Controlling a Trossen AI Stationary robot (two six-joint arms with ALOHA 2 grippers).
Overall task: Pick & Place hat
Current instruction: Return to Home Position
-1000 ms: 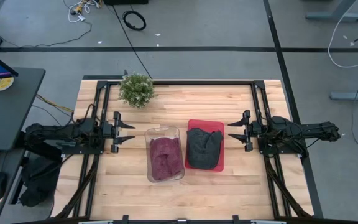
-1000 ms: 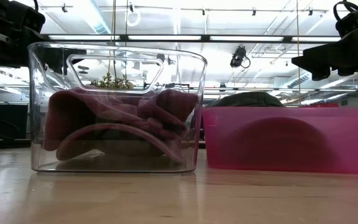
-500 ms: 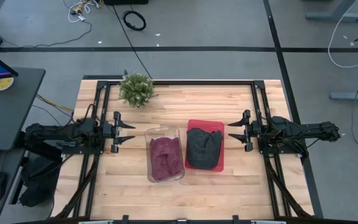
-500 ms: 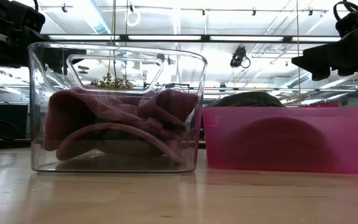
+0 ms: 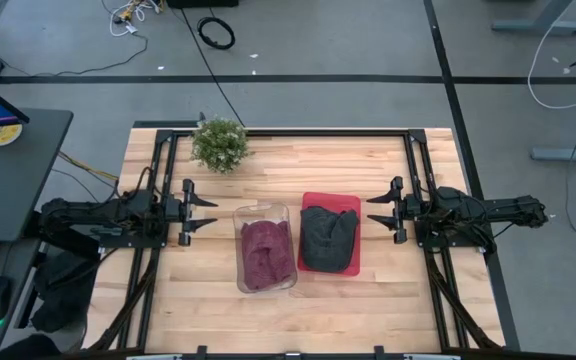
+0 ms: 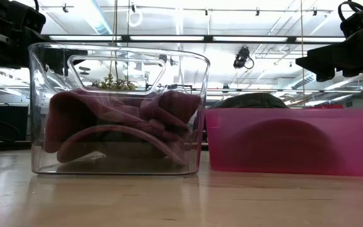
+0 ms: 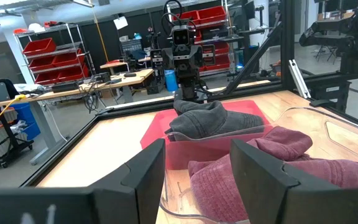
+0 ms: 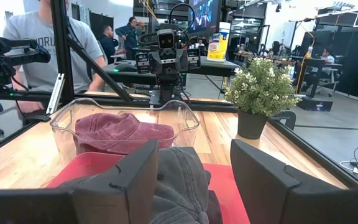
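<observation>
A maroon hat (image 5: pixel 265 253) lies crumpled inside a clear plastic bin (image 5: pixel 238 252) at the table's middle; it also shows in the low view (image 6: pixel 115 126) and the left wrist view (image 7: pixel 272 168). A dark grey hat (image 5: pixel 327 238) rests in a red tray (image 5: pixel 356 262) just right of the bin. My left gripper (image 5: pixel 208 213) hovers open at the table's left, fingers pointing toward the bin. My right gripper (image 5: pixel 375 212) hovers open at the table's right, fingers pointing toward the tray. Neither touches anything.
A small potted plant (image 5: pixel 219 143) stands near the table's far edge, left of centre. A black frame (image 5: pixel 413 160) runs around the table. People show in the room beyond (image 8: pixel 42 37). Bare wood lies in front of the bin and tray.
</observation>
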